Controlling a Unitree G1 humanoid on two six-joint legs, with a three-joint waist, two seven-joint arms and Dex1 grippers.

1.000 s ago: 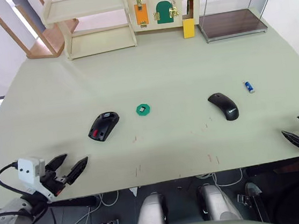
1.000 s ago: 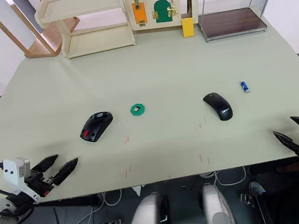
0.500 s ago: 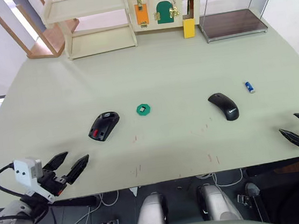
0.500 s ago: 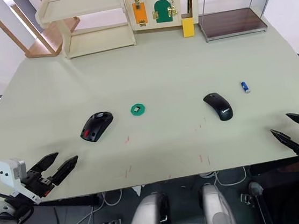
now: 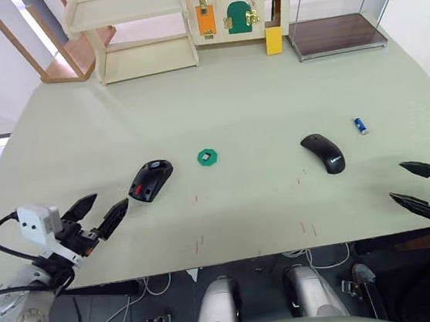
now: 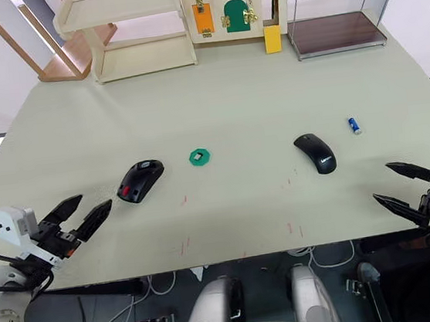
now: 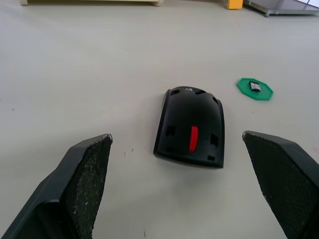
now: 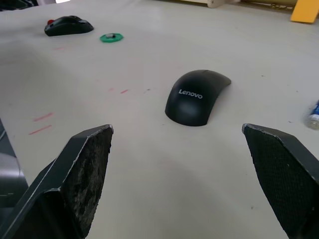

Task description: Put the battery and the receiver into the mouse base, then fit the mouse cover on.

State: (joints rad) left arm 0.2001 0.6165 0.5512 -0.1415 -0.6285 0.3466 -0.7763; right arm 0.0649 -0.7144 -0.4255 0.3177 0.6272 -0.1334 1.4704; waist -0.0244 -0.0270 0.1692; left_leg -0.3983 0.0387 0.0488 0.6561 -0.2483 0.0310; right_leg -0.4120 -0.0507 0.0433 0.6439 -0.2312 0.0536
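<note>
Both pincers [image 5: 97, 218] [image 6: 403, 189] hover agape above table edge [image 5: 234, 256].

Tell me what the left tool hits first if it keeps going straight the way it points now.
Most likely the mouse base: it lies centred ahead of the open left tool, on the table with bare surface between them. The green disc sits farther off to one side.

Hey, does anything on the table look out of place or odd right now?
Nothing damaged or spilled. The receiver lies on a green disc, and the battery lies loose beyond the mouse cover, far from the mouse base.
</note>
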